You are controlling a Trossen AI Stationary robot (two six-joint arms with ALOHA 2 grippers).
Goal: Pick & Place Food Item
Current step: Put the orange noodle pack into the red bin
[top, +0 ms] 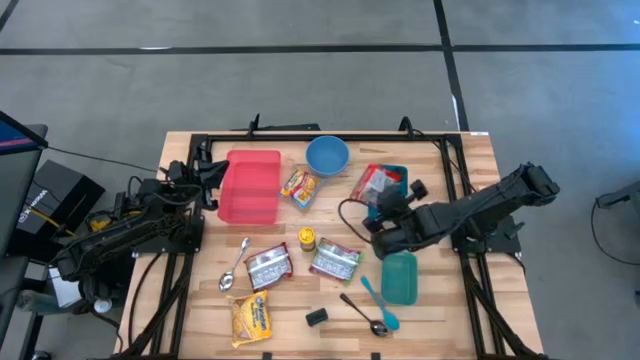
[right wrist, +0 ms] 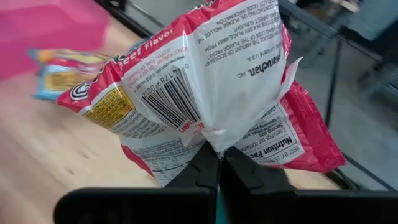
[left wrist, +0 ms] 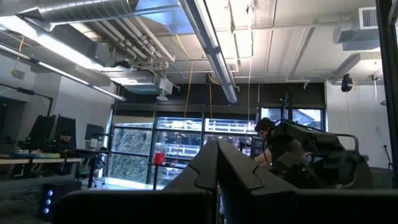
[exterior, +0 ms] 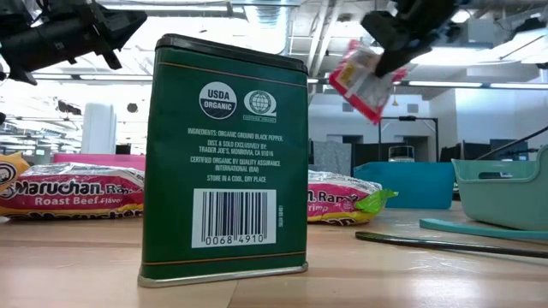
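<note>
One noodle packet (right wrist: 205,93) clamped in our right hand (right wrist: 217,163), lifted over the surface (top: 440,310); carrying step; next we need a drop spot. Left hand (left wrist: 216,163) closed, idle.

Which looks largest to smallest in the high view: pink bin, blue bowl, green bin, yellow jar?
1. pink bin
2. green bin and blue bowl: too alike to rank
3. yellow jar, plainly smallest
</note>
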